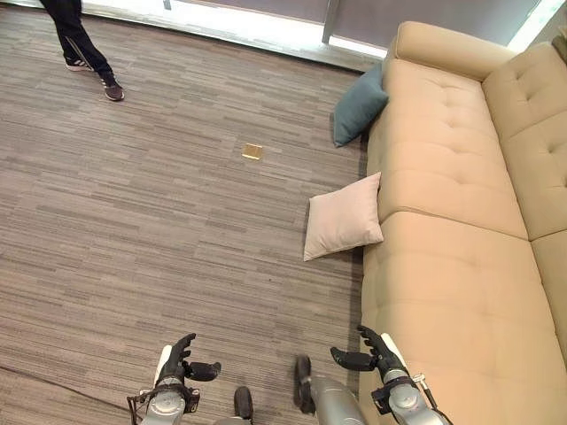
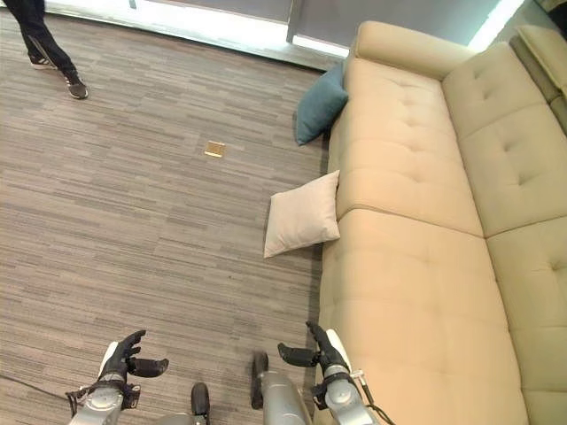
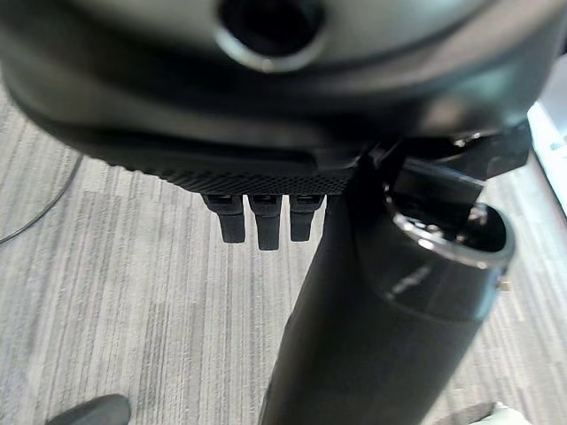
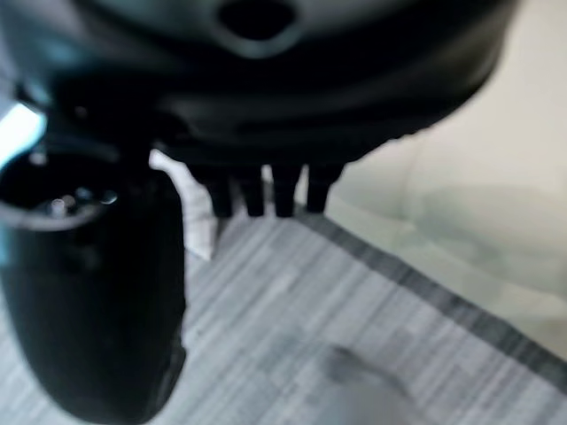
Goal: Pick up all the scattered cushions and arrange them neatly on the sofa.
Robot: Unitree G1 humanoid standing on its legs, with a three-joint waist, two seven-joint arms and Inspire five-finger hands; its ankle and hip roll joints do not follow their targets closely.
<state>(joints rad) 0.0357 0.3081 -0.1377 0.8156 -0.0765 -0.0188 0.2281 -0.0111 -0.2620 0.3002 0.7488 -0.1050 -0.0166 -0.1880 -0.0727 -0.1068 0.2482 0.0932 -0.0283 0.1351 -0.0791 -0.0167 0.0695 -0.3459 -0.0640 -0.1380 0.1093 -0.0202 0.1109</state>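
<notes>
You've got your left hand [image 1: 177,361] and right hand [image 1: 376,352] both low, fingers relaxed, holding nothing.

A sofa [image 1: 443,266] runs along the right side, the carpet floor [image 1: 159,221] to its left. Two cushions lean against the sofa's front on the floor: one cushion [image 1: 343,218] nearer, another cushion [image 1: 358,106] farther back. A small floor plate [image 1: 252,151] lies left of them, and a person's legs [image 1: 84,44] stand far back left.

Beige cushion [image 2: 302,215] and teal cushion [image 2: 319,104] lean against sofa [image 2: 416,257].
</notes>
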